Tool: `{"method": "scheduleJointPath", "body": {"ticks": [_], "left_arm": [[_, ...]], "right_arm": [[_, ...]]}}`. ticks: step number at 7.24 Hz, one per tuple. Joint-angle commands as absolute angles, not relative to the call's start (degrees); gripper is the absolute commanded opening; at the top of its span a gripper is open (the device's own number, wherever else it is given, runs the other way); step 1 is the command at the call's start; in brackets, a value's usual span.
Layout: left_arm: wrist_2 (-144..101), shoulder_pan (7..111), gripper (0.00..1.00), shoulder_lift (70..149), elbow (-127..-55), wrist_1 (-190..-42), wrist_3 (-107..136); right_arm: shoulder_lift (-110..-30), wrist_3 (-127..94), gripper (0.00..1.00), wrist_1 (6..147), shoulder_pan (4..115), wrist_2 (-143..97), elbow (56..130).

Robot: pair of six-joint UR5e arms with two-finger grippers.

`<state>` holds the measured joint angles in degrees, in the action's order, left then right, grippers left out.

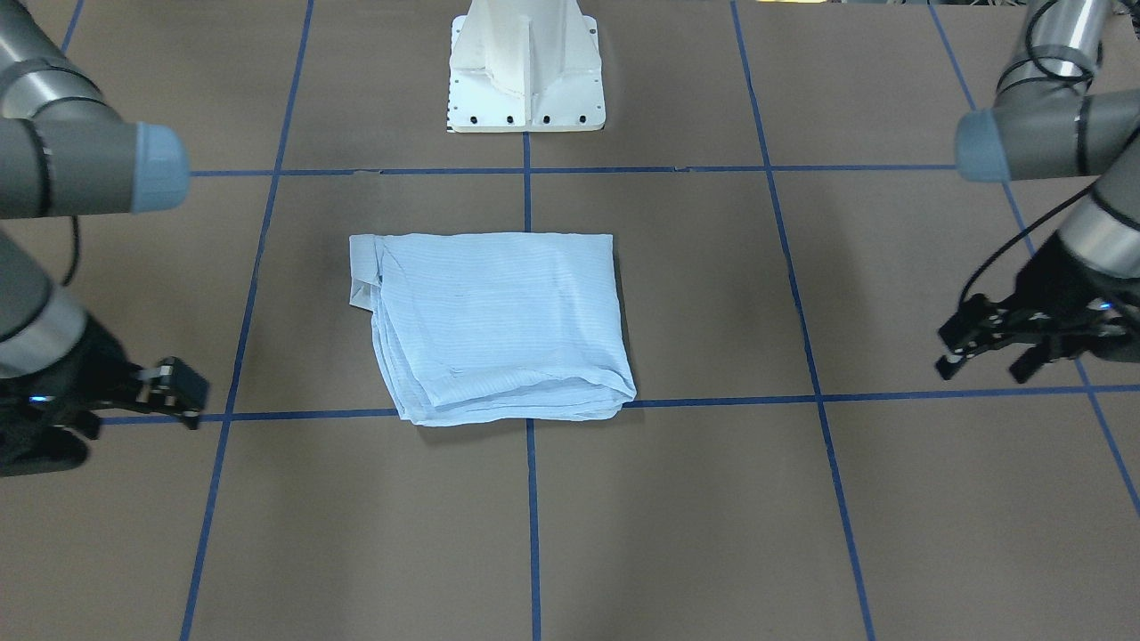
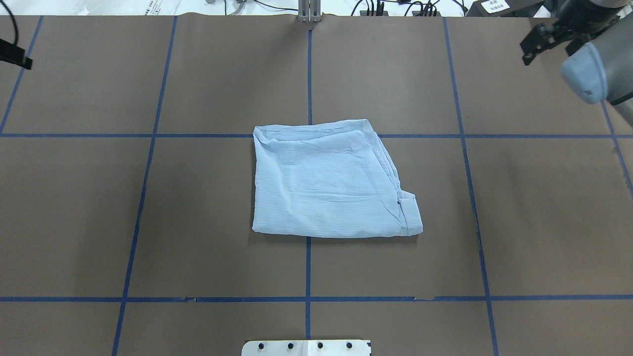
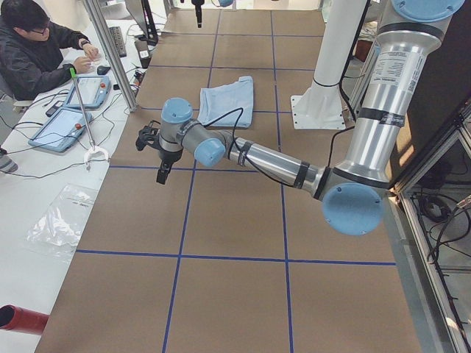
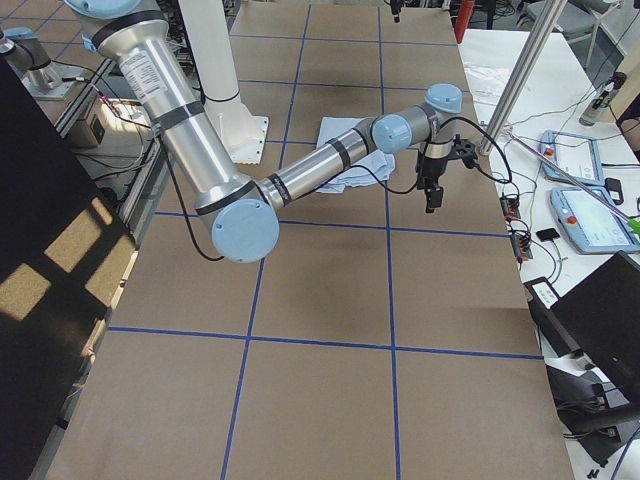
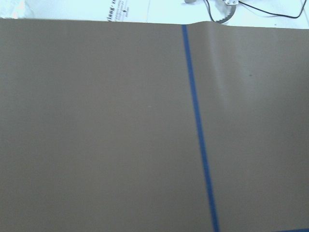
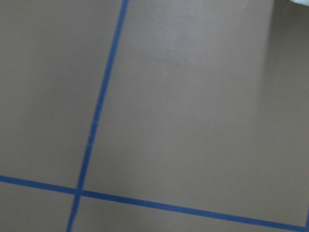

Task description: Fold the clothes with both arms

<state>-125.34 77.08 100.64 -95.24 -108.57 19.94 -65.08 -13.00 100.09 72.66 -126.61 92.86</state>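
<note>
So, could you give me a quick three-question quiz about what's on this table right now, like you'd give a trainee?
1. True or false: the left arm or the right arm holds the shirt in its jaws.
2. The shirt lies: A) in the middle of the table, B) hanging off the edge, C) draped over an arm.
3. One word: is the shirt spread out or folded?
Key: 1 false; 2 A; 3 folded.

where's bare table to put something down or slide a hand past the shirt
Bare table lies on both sides of the shirt, and between the shirt and the white pedestal base. The row beyond the shirt is free in the middle; its corners are crowded by the left gripper and right gripper.
</note>
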Motion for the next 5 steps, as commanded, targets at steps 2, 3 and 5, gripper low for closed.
{"method": "scheduleJointPath", "body": {"ticks": [2, 3, 5], "left_arm": [[-125.8, 89.3, 0.99, 89.7, -95.4, -107.8, -0.1], [-128.6, 89.6, 1.00, 86.2, -95.9, -109.9, 0.3], [-129.2, 89.4, 1.00, 85.4, -92.6, -115.2, -0.1]], "right_arm": [[-78.7, 7.3, 1.00, 101.3, 85.5, -135.3, 93.6], [-80.5, 6.9, 1.00, 101.3, 85.6, -135.5, 93.3], [-84.3, 7.5, 1.00, 100.5, 88.1, -135.5, 94.0]]}}
